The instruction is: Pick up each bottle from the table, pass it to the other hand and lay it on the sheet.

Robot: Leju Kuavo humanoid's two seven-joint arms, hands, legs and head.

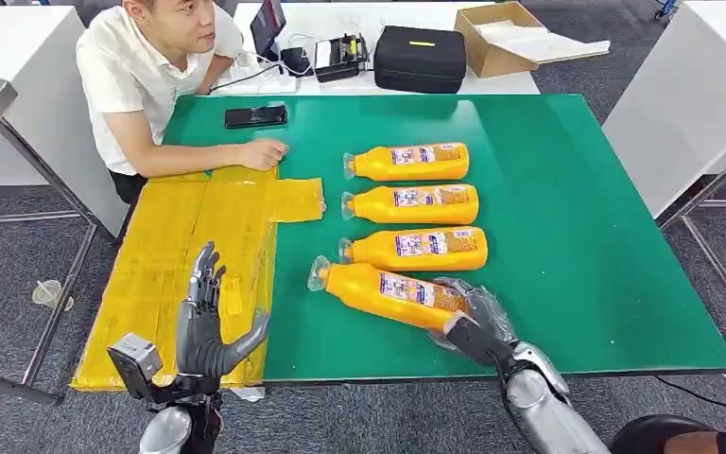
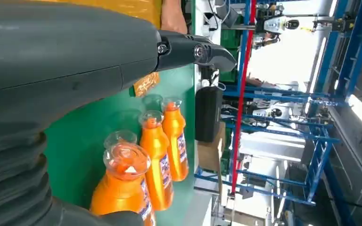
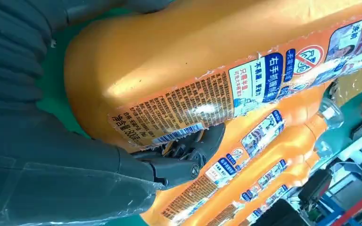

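- Right hand (image 1: 473,317) grips the nearest bottle (image 1: 388,291) at its base end, on the tabletop (image 1: 548,236) beside three more.
- Left hand (image 1: 206,322), fingers spread and holding nothing, waits over the sheet (image 1: 180,236).
- I'd lift level, then offer the neck across.

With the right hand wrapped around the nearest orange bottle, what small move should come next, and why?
Probably lift the nearest orange plastic bottle and carry it toward the left hand. The right hand already grips the bottle's base, while the left hand waits open and upright over the yellow sheet. The bottle lies tilted on the green table, close to its neighbour, so a straight lift looks safest.
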